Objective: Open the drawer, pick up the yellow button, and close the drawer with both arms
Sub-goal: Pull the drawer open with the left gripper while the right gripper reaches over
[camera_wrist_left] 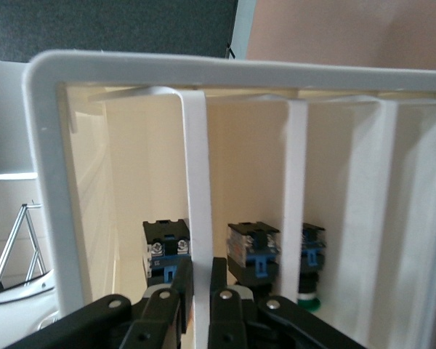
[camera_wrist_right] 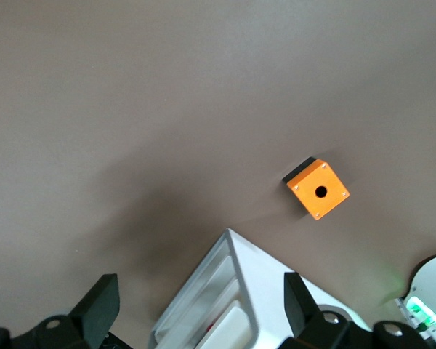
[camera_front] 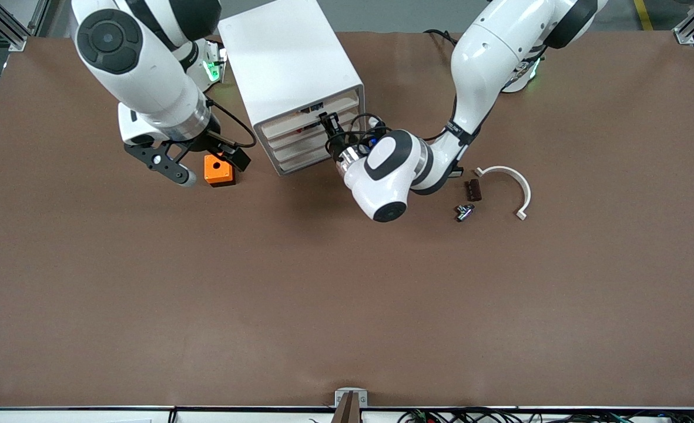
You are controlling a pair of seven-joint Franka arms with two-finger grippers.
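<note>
The left gripper (camera_front: 325, 120) was clamped on the thin white front bar (camera_wrist_left: 198, 218) of the top drawer of the white plastic drawer cabinet (camera_front: 291, 70); that bar hid part of the small black-and-blue switch parts (camera_wrist_left: 253, 251) inside, so the orange-capped button could not be picked out, and their labels were unreadable; the right gripper (camera_wrist_right: 196, 305), fingers spread wide and cut off at the frame edge, waited over the brown table (camera_front: 347, 294) beside the orange cube with a round hole (camera_front: 218, 170).

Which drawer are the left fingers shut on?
The top drawer of the white cabinet: the left gripper pinches its front; the lower drawers are untouched.
</note>
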